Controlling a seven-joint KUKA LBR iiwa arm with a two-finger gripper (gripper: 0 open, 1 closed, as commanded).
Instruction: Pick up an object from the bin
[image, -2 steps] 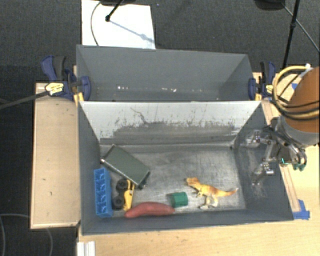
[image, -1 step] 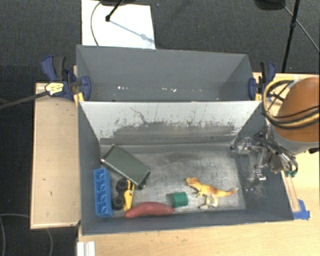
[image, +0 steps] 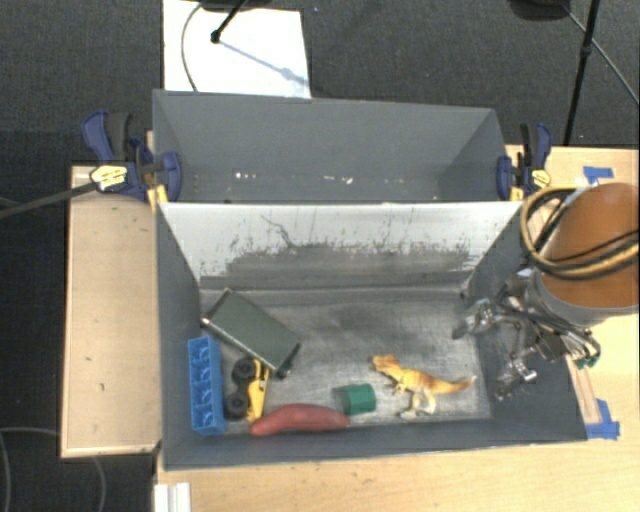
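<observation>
Risking a scrape or a miss, as seen in the camera view: the gripper (image: 507, 352) hangs at the right sloping wall of the bin (image: 330, 250), above no item, so a straight descent would likely meet metal.

- Nearest item: orange-yellow toy dinosaur (image: 415, 380), tail toward the gripper; thin, liable to skid or tip.
- Beyond it: green block (image: 355, 399) and red sausage-shaped piece (image: 298, 420).
- Clustered at the left: yellow toy vehicle (image: 255, 385), blue brick (image: 205, 385), dark box (image: 250, 330).
- Arm pose: orange-covered wrist (image: 600, 240) enters from the right, cables (image: 545, 235) looped over it.
- Gripper open or closed: cannot tell.

Orange cover (image: 605, 240), black cables (image: 530, 235), metal hand (image: 505, 350)
</observation>
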